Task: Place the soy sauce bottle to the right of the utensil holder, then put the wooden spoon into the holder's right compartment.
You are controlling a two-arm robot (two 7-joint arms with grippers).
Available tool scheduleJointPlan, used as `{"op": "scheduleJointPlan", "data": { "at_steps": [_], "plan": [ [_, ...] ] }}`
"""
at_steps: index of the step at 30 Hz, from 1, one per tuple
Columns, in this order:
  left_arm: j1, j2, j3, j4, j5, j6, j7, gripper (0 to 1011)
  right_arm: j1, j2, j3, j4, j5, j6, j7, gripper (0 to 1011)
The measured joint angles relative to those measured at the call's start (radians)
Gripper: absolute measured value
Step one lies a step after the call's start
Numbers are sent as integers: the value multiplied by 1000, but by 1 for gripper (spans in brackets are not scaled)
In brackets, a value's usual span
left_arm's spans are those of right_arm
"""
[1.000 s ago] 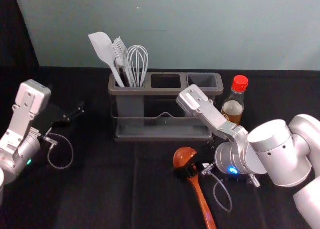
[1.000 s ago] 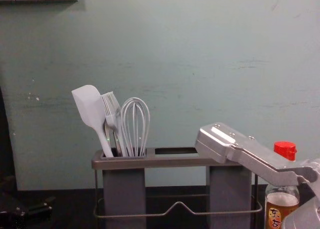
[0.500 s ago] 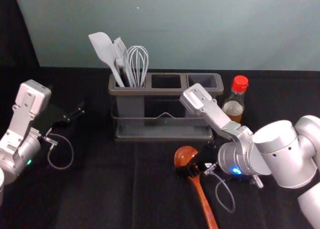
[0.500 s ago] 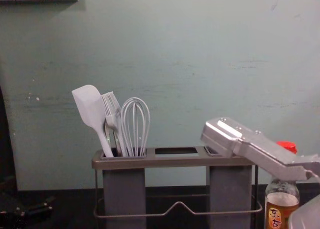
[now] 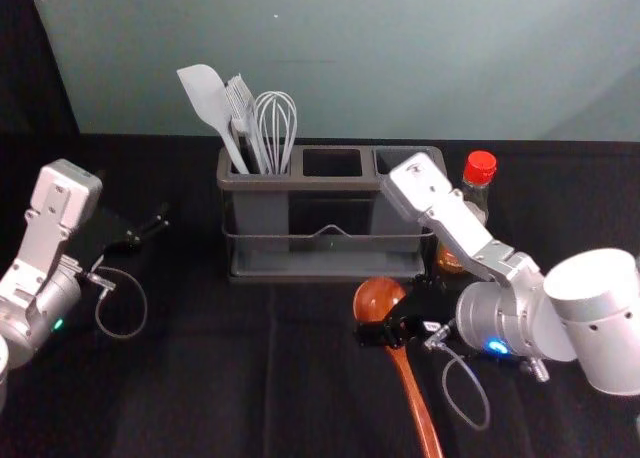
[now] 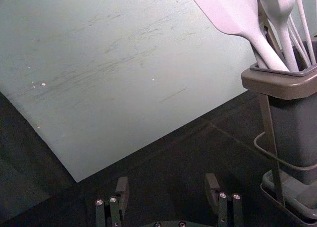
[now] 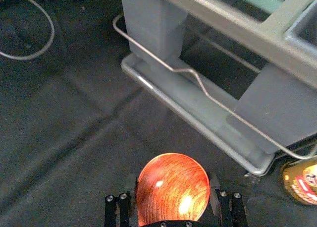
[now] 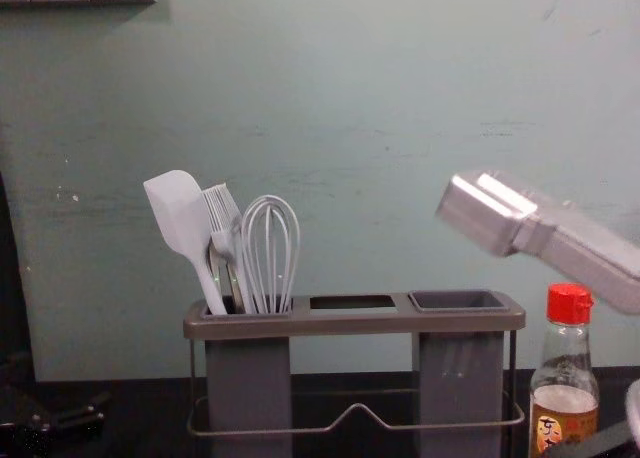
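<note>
Noted one wooden spoon (image 5: pixel 377 296) grasped close to its bowl by the right gripper (image 5: pixel 385 335). Logged one utensil holder (image 5: pixel 290 182) beyond that hand, with three compartments; in the leftmost, counted one spatula (image 5: pixel 206 96), one brush (image 5: pixel 241 103), one whisk (image 5: pixel 276 128). Recorded one soy sauce bottle (image 5: pixel 480 169) beyond and right of the hand. Found the left gripper (image 5: pixel 150 232) parked well leftward, with fingers spread.

On the worktop (image 5: pixel 200 398), the holder (image 5: pixel 330 184) has spatula (image 5: pixel 205 96), brush (image 5: pixel 241 103) and whisk (image 5: pixel 276 118) in its 9 o'clock slot, the bottle (image 5: pixel 478 193) at its 3 o'clock, the left end effector (image 5: pixel 162 222) at 9 and the right end effector (image 5: pixel 372 334) gripping the spoon (image 5: pixel 378 299) at 5.
</note>
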Motion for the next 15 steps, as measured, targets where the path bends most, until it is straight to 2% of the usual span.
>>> {"op": "scheduleJointPlan", "data": {
  "at_steps": [4,8,9,14,15],
  "plan": [
    [0,0,0,0,0,0,0,1005,-39,7,34,-45,5,-39,1,856],
    [0,0,0,0,0,0,0,1005,-89,19,77,-93,19,-110,8,856],
    [0,0,0,0,0,0,0,1005,-89,19,77,-93,19,-110,8,856],
    [0,0,0,0,0,0,0,1005,-138,50,107,-149,30,-196,8,856],
    [0,0,0,0,0,0,0,1005,-138,50,107,-149,30,-196,8,856]
  ]
}}
